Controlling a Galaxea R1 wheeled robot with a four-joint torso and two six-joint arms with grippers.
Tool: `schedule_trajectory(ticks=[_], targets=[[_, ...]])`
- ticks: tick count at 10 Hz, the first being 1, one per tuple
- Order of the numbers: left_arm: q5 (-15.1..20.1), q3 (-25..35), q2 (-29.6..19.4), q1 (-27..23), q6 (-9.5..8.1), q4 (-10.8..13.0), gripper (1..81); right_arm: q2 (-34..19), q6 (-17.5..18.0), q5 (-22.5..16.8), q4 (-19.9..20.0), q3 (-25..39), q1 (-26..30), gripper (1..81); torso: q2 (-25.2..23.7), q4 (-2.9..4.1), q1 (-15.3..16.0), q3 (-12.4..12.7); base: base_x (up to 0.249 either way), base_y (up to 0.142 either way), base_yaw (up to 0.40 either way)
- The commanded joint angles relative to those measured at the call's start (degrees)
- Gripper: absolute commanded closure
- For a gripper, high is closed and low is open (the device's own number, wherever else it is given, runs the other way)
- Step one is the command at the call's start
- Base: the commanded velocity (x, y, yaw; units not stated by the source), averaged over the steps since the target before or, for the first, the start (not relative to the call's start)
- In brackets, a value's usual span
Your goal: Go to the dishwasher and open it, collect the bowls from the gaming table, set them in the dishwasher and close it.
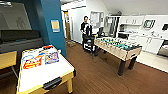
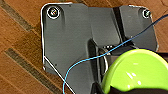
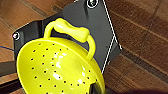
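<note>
A lime-green bowl (image 2: 136,71) looms close in the left wrist view, carried over the brown floor with my left gripper (image 2: 117,89) shut on its rim. In the right wrist view a yellow perforated bowl (image 3: 57,70) with a loop handle hangs over the floor, my right gripper (image 3: 93,88) shut on its edge. The white-topped gaming table (image 1: 50,72) with colourful game boxes (image 1: 40,59) stands at the near left of the head view. At the far right edge, among white kitchen cabinets, a grey steel front (image 1: 163,48) looks like the dishwasher; I cannot tell if it stands open.
A table-football table (image 1: 117,47) stands across the middle right. A person (image 1: 85,27) with a dark cart (image 1: 89,43) is behind it. A teal wall corner (image 1: 53,25) and a dark sofa (image 1: 20,40) are on the left. Brown floor (image 1: 100,75) runs ahead to the pale kitchen floor.
</note>
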Motion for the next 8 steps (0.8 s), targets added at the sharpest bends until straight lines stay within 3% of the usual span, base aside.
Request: schedule_trajectory(ticks=[1, 8], targets=[[3.09, 0.12, 0.05, -2.52, 0.42, 0.52, 81.1, -0.86, -0.23, -3.19, -0.48, 0.21, 1.58, 81.1, 0.0, 0.0, 0.0, 0.0, 0.0, 0.0, -0.4], [3.17, -0.06, 0.05, -2.52, 0.42, 0.43, 81.1, -0.77, -0.23, -3.1, -0.57, -0.05, 1.58, 81.1, 0.0, 0.0, 0.0, 0.0, 0.0, 0.0, -0.4]])
